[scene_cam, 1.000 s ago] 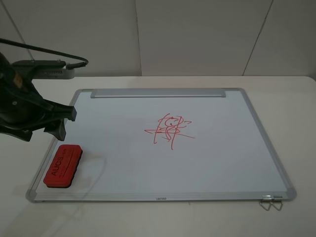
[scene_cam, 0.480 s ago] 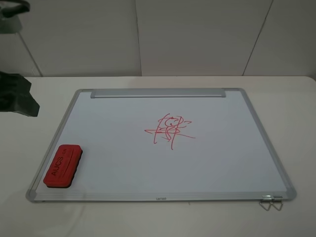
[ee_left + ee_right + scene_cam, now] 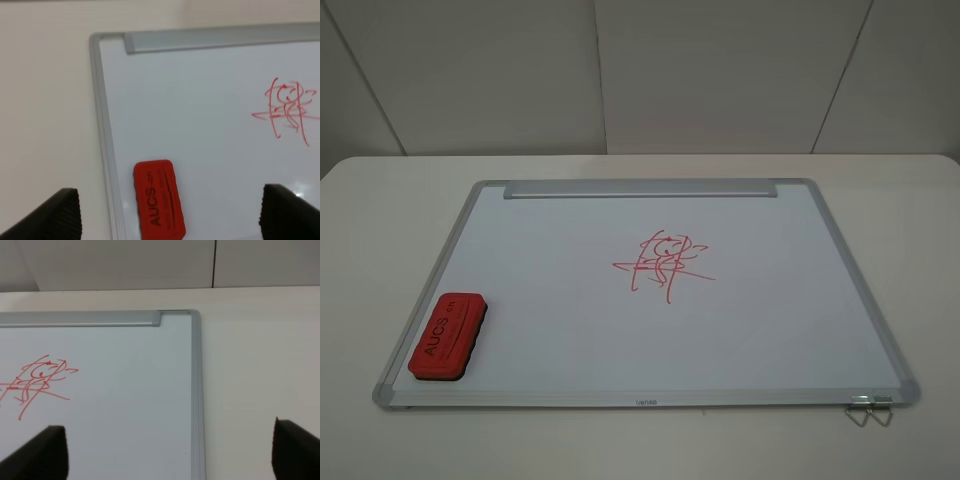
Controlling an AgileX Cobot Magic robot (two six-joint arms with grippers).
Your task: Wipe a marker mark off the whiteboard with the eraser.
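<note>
The whiteboard (image 3: 800, 330) lies flat on the table, silver-framed, with its top rail at the far side. The red eraser (image 3: 448, 336) rests on the board's near left corner with nothing touching it; it also shows in the left wrist view (image 3: 158, 198). The marker mark is in view in every frame. My left gripper (image 3: 170, 215) hovers high above the eraser, open, with only its dark fingertips (image 3: 55, 215) showing. My right gripper (image 3: 167, 452) hangs open short of the board's far right corner. Neither arm appears in the exterior view.
The mark, a red scribble (image 3: 665, 262) with long crossing lines, sits at the board's centre, also seen as the scribble (image 3: 287, 107) and the scribble (image 3: 37, 380) in the wrist views. A metal clip (image 3: 868, 408) hangs at the near right corner. A pale tabletop (image 3: 380, 200) surrounds the board.
My left arm has pulled back and left the exterior view on the left side. The eraser has stayed in place on the board's near left corner.
</note>
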